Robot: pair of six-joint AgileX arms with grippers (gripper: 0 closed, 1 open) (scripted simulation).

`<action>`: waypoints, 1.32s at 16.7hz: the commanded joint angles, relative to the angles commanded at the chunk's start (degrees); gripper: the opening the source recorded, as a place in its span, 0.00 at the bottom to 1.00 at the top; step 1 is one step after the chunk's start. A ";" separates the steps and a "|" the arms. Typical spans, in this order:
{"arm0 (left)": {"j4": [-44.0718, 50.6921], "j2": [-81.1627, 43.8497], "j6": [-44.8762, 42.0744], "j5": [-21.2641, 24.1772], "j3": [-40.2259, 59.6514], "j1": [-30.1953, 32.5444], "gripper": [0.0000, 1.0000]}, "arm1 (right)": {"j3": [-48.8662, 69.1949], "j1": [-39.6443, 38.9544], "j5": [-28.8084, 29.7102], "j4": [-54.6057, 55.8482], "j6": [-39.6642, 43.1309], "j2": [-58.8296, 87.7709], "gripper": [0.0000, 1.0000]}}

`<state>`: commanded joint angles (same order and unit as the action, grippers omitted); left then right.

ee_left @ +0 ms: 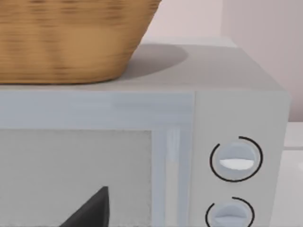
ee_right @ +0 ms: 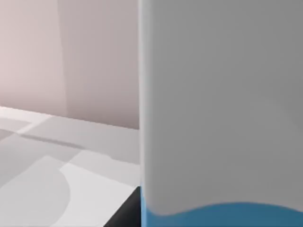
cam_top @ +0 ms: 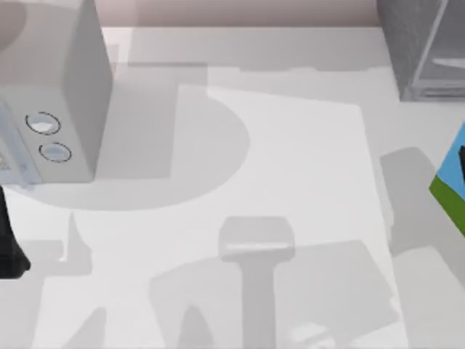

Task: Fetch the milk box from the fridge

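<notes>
The milk box (cam_top: 452,182) hangs at the table's right edge, tilted and clear of the surface, showing its blue side and green band. Up close in the right wrist view, the milk box (ee_right: 222,109) shows its pale top over a blue strip. One dark finger (ee_right: 124,216) of my right gripper lies against its side, and the gripper is shut on it. The fridge (cam_top: 415,51), dark grey with a light frame, stands at the back right corner, behind the box. My left arm (cam_top: 9,247) is parked at the left edge.
A light grey box with two round dials (cam_top: 54,87) stands at the back left. In the left wrist view it faces the camera closely, with a wicker basket (ee_left: 71,38) on top. White tabletop (cam_top: 276,167) lies open between the grey box and the fridge.
</notes>
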<state>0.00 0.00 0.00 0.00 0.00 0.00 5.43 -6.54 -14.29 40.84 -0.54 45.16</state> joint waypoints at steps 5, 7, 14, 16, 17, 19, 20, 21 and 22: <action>0.00 0.00 0.00 0.00 0.00 0.00 1.00 | 2.16 -3.78 -7.82 23.20 -0.90 29.26 0.00; 0.00 0.00 0.00 0.00 0.00 0.00 1.00 | 3.20 -5.05 -10.42 30.93 -1.00 37.87 0.00; 0.00 0.00 0.00 0.00 0.00 0.00 1.00 | 5.67 -7.18 -14.74 43.38 -0.58 49.56 0.00; 0.00 0.00 0.00 0.00 0.00 0.00 1.00 | 5.67 -7.18 -14.74 43.38 -0.58 49.56 0.00; 0.00 0.00 0.00 0.00 0.00 0.00 1.00 | 5.67 -7.18 -14.74 43.38 -0.58 49.56 0.00; 0.00 0.00 0.00 0.00 0.00 0.00 1.00 | 5.50 -6.95 -14.61 43.31 -0.68 49.63 0.00; 0.00 0.00 0.00 0.00 0.00 0.00 1.00 | 5.89 -7.17 -14.35 43.68 -0.63 50.38 0.00; 0.00 0.00 0.00 0.00 0.00 0.00 1.00 | 6.51 -7.53 -13.94 44.30 -0.57 51.69 0.00; 0.00 0.00 0.00 0.00 0.00 0.00 1.00 | 7.32 -8.01 -13.44 45.15 -0.51 53.45 0.00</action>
<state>0.00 0.00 0.00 0.00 0.00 0.00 12.75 -14.55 -27.73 85.99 -1.05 98.61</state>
